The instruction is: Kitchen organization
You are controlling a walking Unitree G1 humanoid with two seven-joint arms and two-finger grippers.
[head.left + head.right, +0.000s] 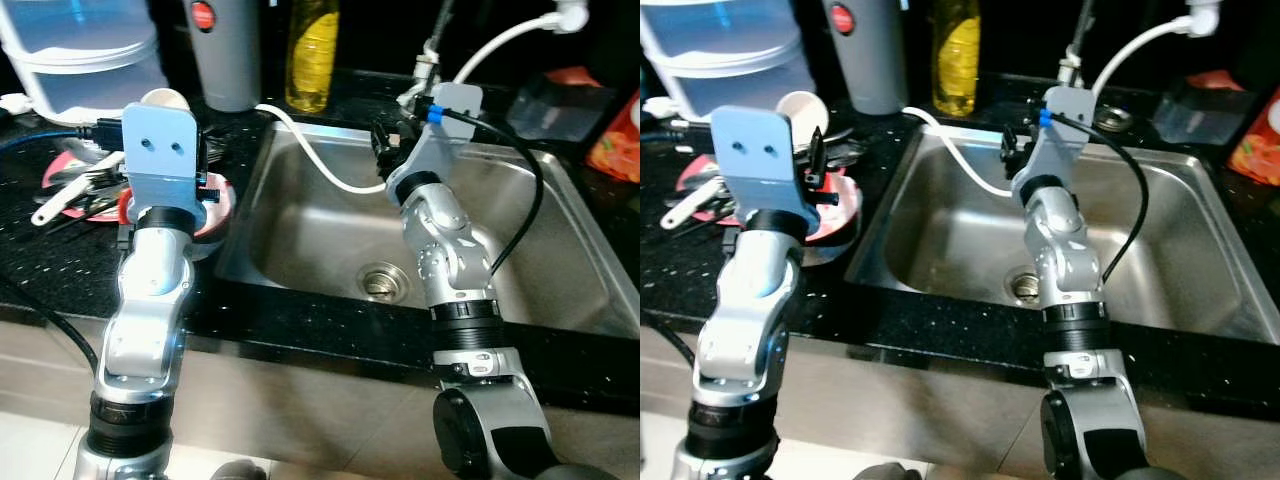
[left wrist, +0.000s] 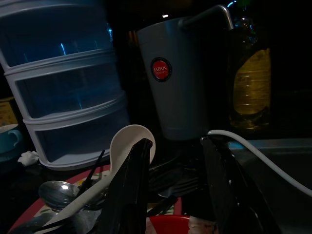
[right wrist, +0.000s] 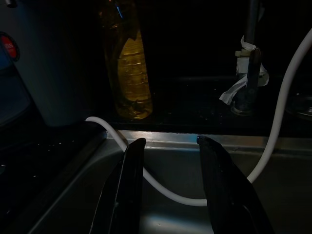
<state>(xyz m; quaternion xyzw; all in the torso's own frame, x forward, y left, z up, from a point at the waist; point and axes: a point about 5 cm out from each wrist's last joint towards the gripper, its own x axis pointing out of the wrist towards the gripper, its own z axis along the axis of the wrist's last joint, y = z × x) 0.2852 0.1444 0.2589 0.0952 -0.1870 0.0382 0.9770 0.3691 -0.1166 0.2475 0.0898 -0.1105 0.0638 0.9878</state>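
Note:
On the black counter left of the sink lies a pile of dishes: a red plate (image 1: 218,203), a white plastic ladle (image 2: 127,141), a metal spoon (image 2: 54,192) and dark utensils. My left gripper (image 2: 176,142) hovers just above this pile, open, with nothing between its fingers. The steel sink (image 1: 320,235) holds a drain (image 1: 383,281) and a white hose (image 1: 322,165) that loops into it. My right gripper (image 3: 170,142) is held over the sink's back left part, above the hose, also open and holding nothing.
Along the back of the counter stand a grey tumbler with a red label (image 1: 228,55), a yellow bottle (image 1: 312,50) and a stacked translucent container (image 1: 85,60). The faucet (image 1: 428,62) rises behind the sink. Orange packets (image 1: 620,140) lie at far right.

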